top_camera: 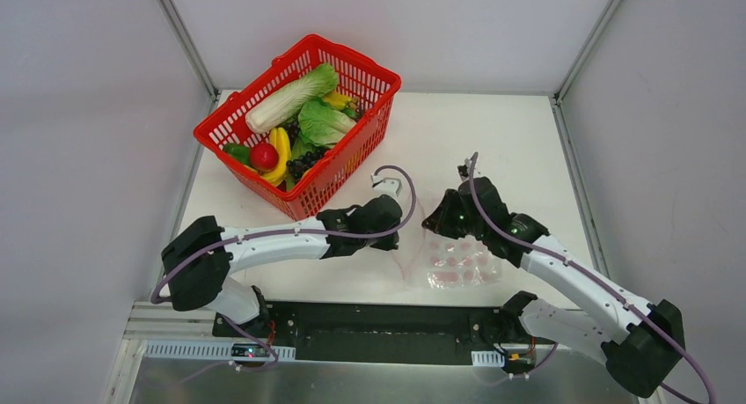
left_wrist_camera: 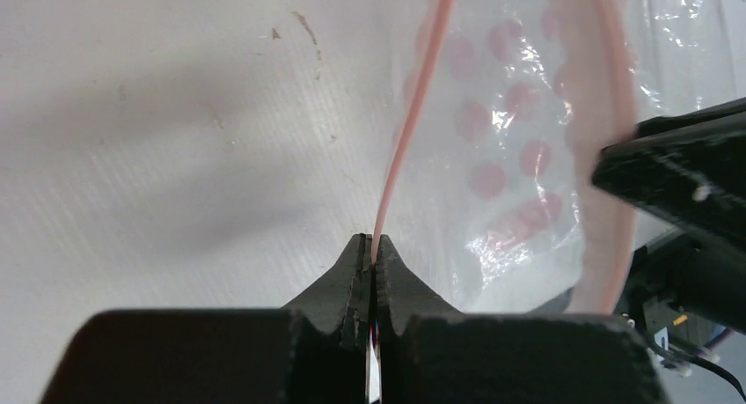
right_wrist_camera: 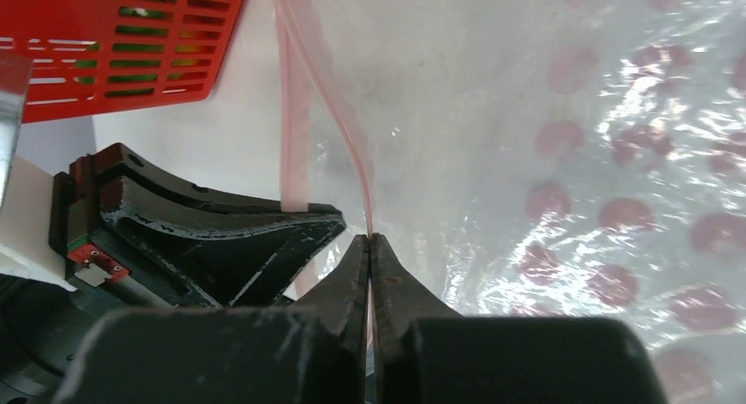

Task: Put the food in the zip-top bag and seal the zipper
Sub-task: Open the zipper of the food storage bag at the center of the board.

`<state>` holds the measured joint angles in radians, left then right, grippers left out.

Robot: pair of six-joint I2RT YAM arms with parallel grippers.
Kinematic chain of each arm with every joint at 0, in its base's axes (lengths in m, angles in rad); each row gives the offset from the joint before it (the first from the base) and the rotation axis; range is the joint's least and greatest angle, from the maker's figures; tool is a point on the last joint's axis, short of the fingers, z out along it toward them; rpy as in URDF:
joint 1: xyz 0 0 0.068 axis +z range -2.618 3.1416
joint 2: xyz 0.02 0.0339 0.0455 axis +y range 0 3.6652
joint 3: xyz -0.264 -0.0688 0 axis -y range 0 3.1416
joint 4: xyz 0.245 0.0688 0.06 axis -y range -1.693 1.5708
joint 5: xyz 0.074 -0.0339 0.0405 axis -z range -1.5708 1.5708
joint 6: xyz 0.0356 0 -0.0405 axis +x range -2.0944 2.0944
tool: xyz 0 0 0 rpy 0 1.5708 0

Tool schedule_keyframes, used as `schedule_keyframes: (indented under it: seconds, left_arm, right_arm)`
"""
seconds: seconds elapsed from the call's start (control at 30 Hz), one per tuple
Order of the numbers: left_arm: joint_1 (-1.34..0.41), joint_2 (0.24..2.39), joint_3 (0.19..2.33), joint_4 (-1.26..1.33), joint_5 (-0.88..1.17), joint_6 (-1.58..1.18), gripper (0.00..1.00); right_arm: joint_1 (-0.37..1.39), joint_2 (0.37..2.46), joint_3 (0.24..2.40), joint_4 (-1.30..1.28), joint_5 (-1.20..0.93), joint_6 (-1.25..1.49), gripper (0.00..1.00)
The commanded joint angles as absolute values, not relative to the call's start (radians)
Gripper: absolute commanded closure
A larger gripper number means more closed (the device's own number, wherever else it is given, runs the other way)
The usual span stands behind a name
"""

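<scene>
The clear zip-top bag (top_camera: 456, 265), dotted with pink spots, lies partly lifted toward 6 o'clock on the white table (top_camera: 501, 149), between the two arms. The left pincer (left_wrist_camera: 371, 246) is pressed together on the pink zipper (left_wrist_camera: 412, 122), and the strip runs straight up out of its tips. The right pincer (right_wrist_camera: 370, 241) is likewise clamped on the opposite strip of the bag's mouth, its tips together with the pink line caught between them. The two pincers sit just beside each other at the bag's left edge, both at about 10 o'clock of the bag. All the food is in the red mesh basket (top_camera: 327, 189) at 11 o'clock on the table, well apart from the bag: a long cabbage (top_camera: 286, 100), leafy greens (top_camera: 324, 122), bananas (top_camera: 281, 150) and dark grapes (top_camera: 304, 164).
</scene>
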<state>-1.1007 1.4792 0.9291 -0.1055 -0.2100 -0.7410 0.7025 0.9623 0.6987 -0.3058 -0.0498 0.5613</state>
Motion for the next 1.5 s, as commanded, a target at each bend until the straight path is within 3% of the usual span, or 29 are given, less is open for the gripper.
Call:
schedule_keyframes:
  seconds: [0.0,0.37,0.63,0.8,1.0,1.47]
  left_arm:
    - [-1.103,1.426,0.946,-0.154,-0.309,-0.738,1.0]
    - [-1.095,1.472,1.039,-0.181,-0.313,-0.743,1.0]
    - [-1.097,1.438,1.037,-0.049,-0.152,-0.691,1.0]
    - [-1.101,1.434,1.055,-0.065,-0.135,-0.686,1.0]
    - [-1.104,1.439,1.07,-0.065,-0.119,-0.683,1.0]
    - [-1.104,1.433,1.071,-0.075,-0.109,-0.673,1.0]
  right_arm:
    - [0.698,0.949,0.815,-0.51,0.111,0.504,1.0]
    - [0.698,0.919,1.043,-0.769,0.072,0.471,1.0]
    - [0.698,0.955,0.951,-0.655,0.095,0.521,0.96]
    - [0.698,0.936,0.895,-0.554,0.073,0.542,0.83]
    - [0.699,0.959,0.878,-0.516,0.041,0.551,0.77]
    - [0.699,1.013,0.866,-0.461,0.031,0.55,0.73]
